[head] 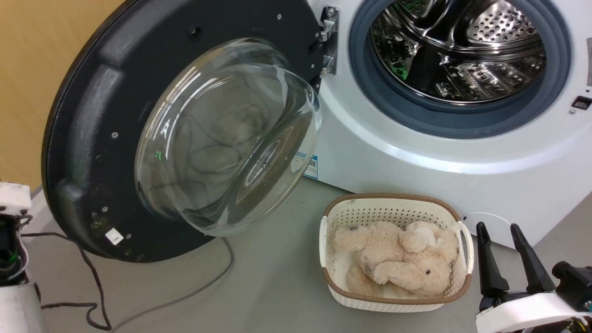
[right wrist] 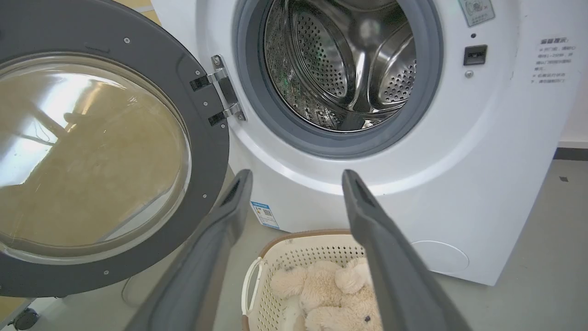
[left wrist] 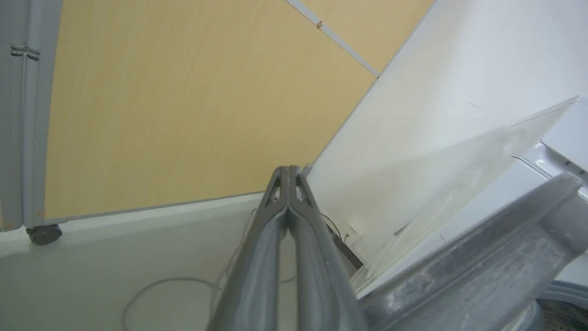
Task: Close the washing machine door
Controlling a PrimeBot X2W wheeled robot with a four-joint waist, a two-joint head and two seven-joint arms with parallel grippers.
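Washing machine door (head: 115, 138) is wide open, out to robot's left of the washing machine (head: 416, 152). It hangs on metal hinge (head: 329, 39) at porthole's left edge, inner face w/ bulging glass bowl (head: 222, 134) turned toward the robot. Porthole uncovered: grey gasket (head: 370, 88) and steel drum (head: 462, 41) in plain sight. Small blue label (head: 312, 166) sits low on machine front, partly behind bowl's edge.

On floor (head: 277, 286) just in front of machine: cream basket (head: 397, 201) w/ beige plush toy (head: 402, 263) inside.

Right gripper (head: 498, 229) is in front of machine, right of basket, well apart from door. Jaws spread, nothing btwn them.

Left gripper (left wrist: 288, 172) is on the door's outer side, away from machine's porthole. Jaws pressed together, empty. Door's grey rim is just beside it in left wrist view; can't tell if touching.

Dark cable (head: 92, 277) lies on floor under door, left of machine.
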